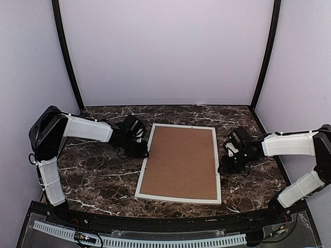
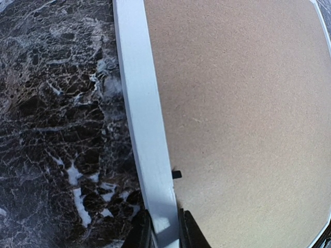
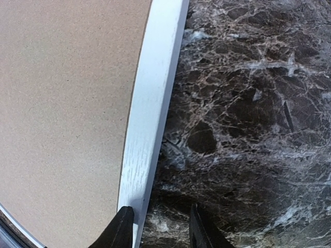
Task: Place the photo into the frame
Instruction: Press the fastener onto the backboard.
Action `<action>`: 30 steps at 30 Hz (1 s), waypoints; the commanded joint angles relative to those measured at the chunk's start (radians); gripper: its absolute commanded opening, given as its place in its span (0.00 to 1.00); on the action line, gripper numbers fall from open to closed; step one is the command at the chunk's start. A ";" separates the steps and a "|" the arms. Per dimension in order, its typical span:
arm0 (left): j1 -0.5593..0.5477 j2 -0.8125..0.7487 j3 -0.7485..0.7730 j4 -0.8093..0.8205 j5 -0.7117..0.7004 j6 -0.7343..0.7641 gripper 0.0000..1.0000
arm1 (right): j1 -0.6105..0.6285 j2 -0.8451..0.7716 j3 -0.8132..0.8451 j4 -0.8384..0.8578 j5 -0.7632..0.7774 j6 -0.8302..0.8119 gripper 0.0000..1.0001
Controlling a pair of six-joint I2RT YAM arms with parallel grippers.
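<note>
Frame (image 1: 178,198) lay face down at mid-bench (image 1: 93,175), long sides running front to back, with the brown backing board (image 1: 181,163) uppermost inside the white border. Left gripper (image 2: 164,226) sat low at the frame's left rail, fingers clenched on either side of the white strip, near a small black tab (image 2: 176,174) at the board's edge. Right gripper (image 3: 158,225) sat at the right rail, released: one finger over the white border, the other over bare marble.
</note>
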 commanded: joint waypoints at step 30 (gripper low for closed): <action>-0.012 0.004 -0.022 -0.042 -0.002 0.034 0.17 | 0.057 0.005 0.001 -0.036 -0.003 0.049 0.36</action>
